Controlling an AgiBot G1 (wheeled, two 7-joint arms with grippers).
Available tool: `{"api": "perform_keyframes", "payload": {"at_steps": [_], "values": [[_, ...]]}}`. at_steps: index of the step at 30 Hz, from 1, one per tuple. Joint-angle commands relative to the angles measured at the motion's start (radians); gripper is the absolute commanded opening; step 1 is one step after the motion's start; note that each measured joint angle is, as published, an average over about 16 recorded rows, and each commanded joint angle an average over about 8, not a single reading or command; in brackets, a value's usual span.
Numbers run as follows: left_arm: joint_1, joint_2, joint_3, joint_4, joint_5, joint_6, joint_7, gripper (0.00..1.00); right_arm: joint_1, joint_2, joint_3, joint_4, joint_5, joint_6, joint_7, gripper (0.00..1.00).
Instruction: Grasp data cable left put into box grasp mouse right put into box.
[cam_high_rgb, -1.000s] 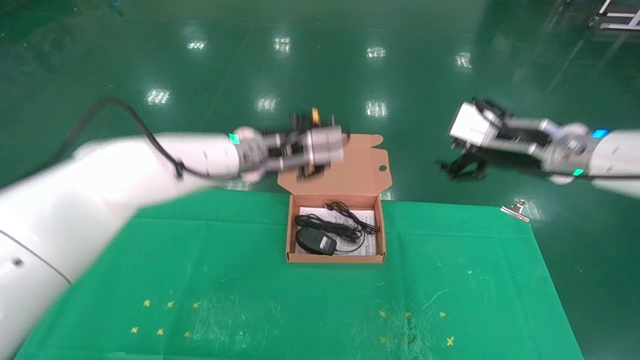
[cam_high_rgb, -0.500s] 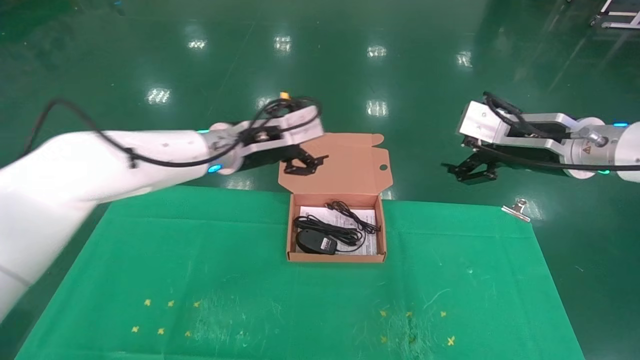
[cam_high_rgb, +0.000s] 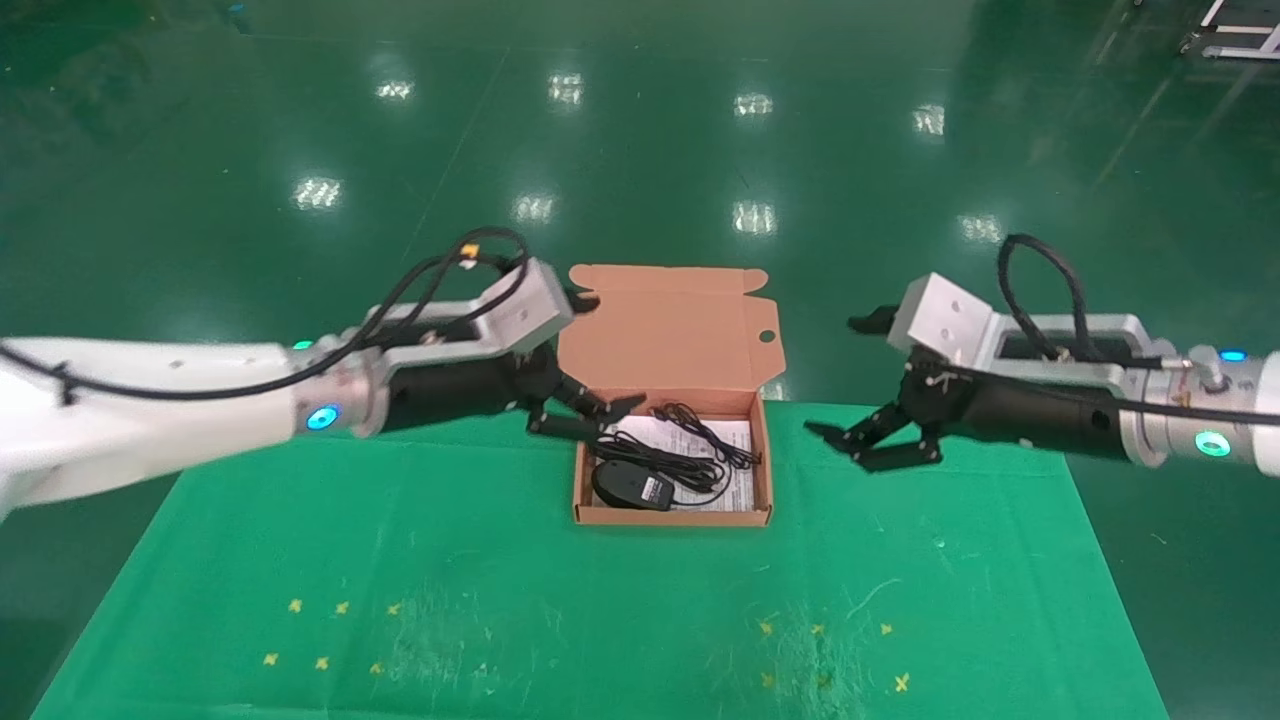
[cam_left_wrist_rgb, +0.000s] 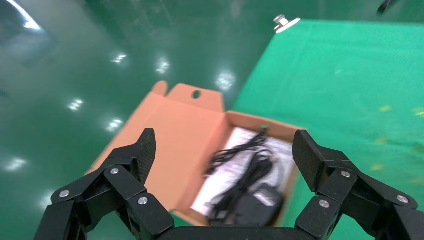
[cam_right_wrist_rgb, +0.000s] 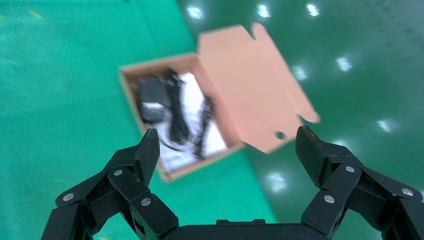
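The box (cam_high_rgb: 670, 515) sits open at the far middle of the green table, its lid flap (cam_high_rgb: 670, 325) folded back. Inside lie the black mouse (cam_high_rgb: 630, 485) and the data cable (cam_high_rgb: 655, 455) in a thick bundle behind it, with the mouse's thin cord (cam_high_rgb: 710, 428) looped at the back. My left gripper (cam_high_rgb: 610, 352) is open and empty, just left of the box's back corner. My right gripper (cam_high_rgb: 835, 375) is open and empty, a little right of the box. The left wrist view shows the mouse (cam_left_wrist_rgb: 255, 202) and cable (cam_left_wrist_rgb: 252, 165); the right wrist view shows the mouse (cam_right_wrist_rgb: 152, 95).
White paper (cam_high_rgb: 735, 435) lines the box floor. A metal clip (cam_left_wrist_rgb: 286, 22) holds the green cloth at the table's far right edge. Small yellow crosses (cam_high_rgb: 340, 607) mark the cloth near the front. Shiny green floor lies beyond the table's far edge.
Both arms have moved and turned so that their open jaws face the box. The left gripper moved from above the lid to the box's left side; the right moved closer.
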Motion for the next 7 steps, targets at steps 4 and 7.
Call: {"api": "perform_keyframes", "payload": {"at_steps": [4,7], "values": [[0.052,-0.062,-0.060,-0.047,-0.086,0.084,-0.013,1.00,-0.051,0.019,0.046,0.021,0.099,-0.058,-0.007,1.00],[0.067,-0.080,-0.079,-0.061,-0.111,0.110,-0.017,1.00,-0.066,0.025,0.059,0.028,0.128,-0.076,-0.009,1.00]]}}
